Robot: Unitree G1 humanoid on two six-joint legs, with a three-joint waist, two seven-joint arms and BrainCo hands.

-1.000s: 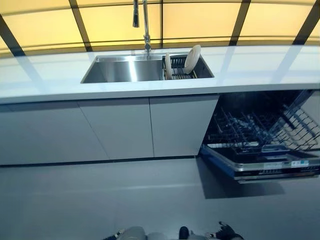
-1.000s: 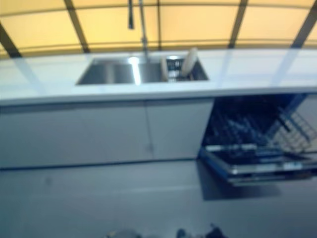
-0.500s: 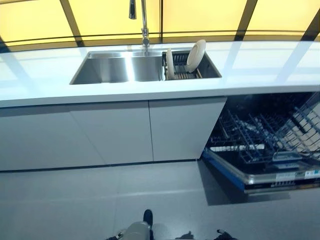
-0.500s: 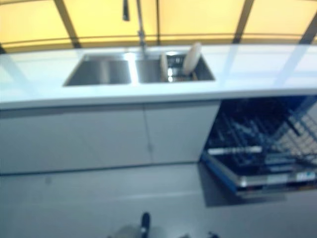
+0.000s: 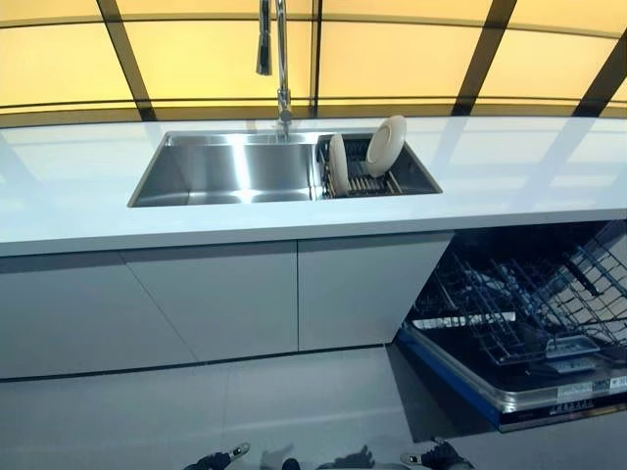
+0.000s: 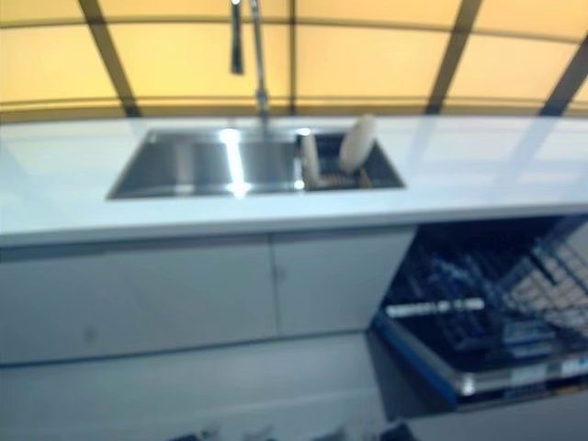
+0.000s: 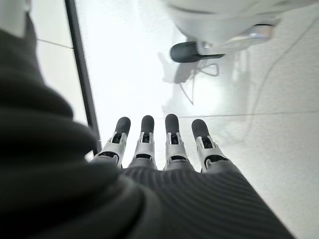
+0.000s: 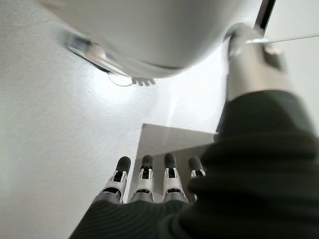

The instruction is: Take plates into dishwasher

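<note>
Inside the steel sink [image 5: 235,166] set in the white worktop [image 5: 78,196]: two plates [image 5: 386,145] on edge in a rack. Below right, open dishwasher [image 5: 519,323], lower basket pulled out. Left robot hand [image 7: 159,144] and right robot hand [image 8: 149,181] both straight-fingered, empty, over the floor [image 5: 294,401].

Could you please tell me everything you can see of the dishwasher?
The dishwasher sits under the white countertop, right of the grey cabinet doors. It is open, with its dark wire rack pulled out over the floor, rows of tines showing. No plates can be seen in it. Nothing touches it; neither hand is near.
</note>
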